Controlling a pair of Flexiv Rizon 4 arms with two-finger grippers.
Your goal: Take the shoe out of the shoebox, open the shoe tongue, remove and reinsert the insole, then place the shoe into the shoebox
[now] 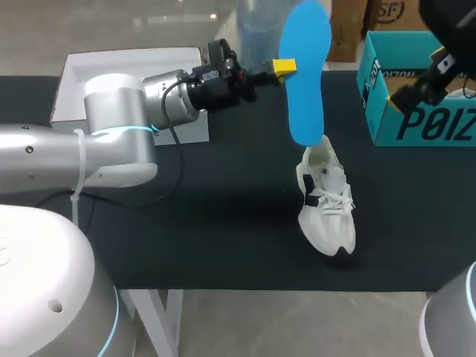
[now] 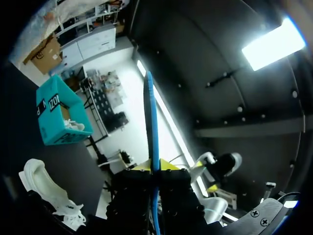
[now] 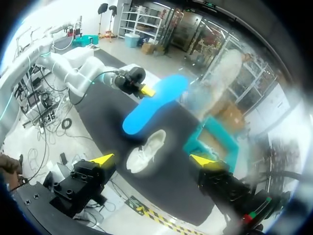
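Note:
A white shoe [image 1: 326,201] lies on the black table [image 1: 223,216], toe toward the front edge. My left gripper [image 1: 284,67] is shut on the edge of a blue insole [image 1: 306,71], holding it in the air above the shoe's heel. In the left wrist view the blue insole [image 2: 152,127] runs edge-on out from between the fingers [image 2: 168,165], with the shoe [image 2: 49,188] below and the teal shoebox [image 2: 56,115] beyond. My right gripper [image 3: 152,159] hangs open high over the table, looking down on the insole [image 3: 154,104], shoe [image 3: 145,152] and shoebox [image 3: 212,139].
The teal shoebox [image 1: 413,89] stands at the table's back right with my right arm [image 1: 439,63] over it. A white box lid [image 1: 126,82] lies at the back left behind my left arm [image 1: 119,126].

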